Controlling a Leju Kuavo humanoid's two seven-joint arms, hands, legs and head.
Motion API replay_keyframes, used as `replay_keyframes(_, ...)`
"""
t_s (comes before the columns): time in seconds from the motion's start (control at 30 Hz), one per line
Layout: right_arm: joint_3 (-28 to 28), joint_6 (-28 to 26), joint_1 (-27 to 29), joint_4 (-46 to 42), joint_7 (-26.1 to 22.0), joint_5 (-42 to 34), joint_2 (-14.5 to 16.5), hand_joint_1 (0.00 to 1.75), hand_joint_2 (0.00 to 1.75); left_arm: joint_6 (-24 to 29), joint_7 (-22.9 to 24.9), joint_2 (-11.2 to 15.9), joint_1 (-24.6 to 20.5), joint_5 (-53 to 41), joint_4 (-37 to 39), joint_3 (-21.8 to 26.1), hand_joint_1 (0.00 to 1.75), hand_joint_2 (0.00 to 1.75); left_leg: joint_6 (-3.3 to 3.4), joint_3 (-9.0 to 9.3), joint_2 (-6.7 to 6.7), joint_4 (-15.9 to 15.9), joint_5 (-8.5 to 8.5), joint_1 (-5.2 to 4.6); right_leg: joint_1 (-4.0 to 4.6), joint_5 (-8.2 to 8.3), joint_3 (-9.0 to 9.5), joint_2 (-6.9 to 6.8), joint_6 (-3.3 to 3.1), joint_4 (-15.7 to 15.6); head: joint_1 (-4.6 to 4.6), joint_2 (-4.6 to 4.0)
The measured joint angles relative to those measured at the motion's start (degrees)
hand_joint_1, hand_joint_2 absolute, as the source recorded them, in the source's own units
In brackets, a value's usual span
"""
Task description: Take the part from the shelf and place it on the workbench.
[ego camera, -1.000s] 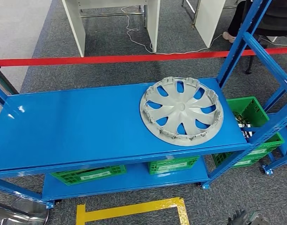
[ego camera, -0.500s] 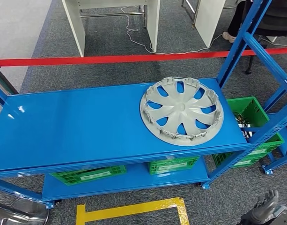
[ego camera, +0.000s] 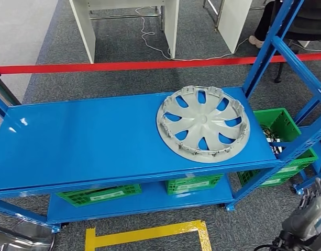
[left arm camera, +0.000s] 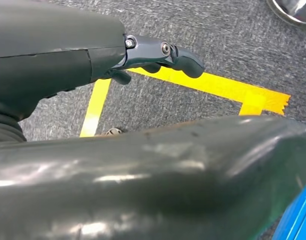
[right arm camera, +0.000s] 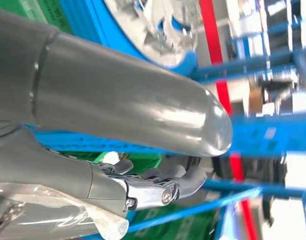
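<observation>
Hubcap (ego camera: 202,123) flat near shelf (ego camera: 83,141) right edge, right hand (ego camera: 310,212) empty, fingers apart, well below.

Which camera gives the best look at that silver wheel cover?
The head view: the wheel cover lies whole on the blue shelf. The right wrist view catches just part of its rim; the left wrist view faces the floor.
</observation>
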Motion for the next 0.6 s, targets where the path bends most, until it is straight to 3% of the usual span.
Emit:
replay_keyframes(0.33, 3.2, 0.8, -5.5, 2.7, 6.2, 7.4, -12.9, 0.00, 0.00, -0.8, 1.3, 0.1, -0.4, -3.0, 0.3, -1.6, 0.00, 0.00, 0.02, 0.00, 0.00, 0.0, -0.01, -0.07, -0.08, 0.03, 0.01, 0.00, 0.05, 0.0, 0.01, 0.00)
replay_keyframes(0.6, 7.0, 0.1, -9.2, 7.2, 10.4, 10.7, -19.7, 0.00, 0.00, -2.3, 2.1, 0.3, -0.6, -4.9, 0.6, -2.8, 0.00, 0.00, 0.01, -0.05, 0.02, 0.0, -0.01, 0.00, -0.05, 0.04, -0.04, 0.00, 0.04, 0.0, -0.01, 0.00)
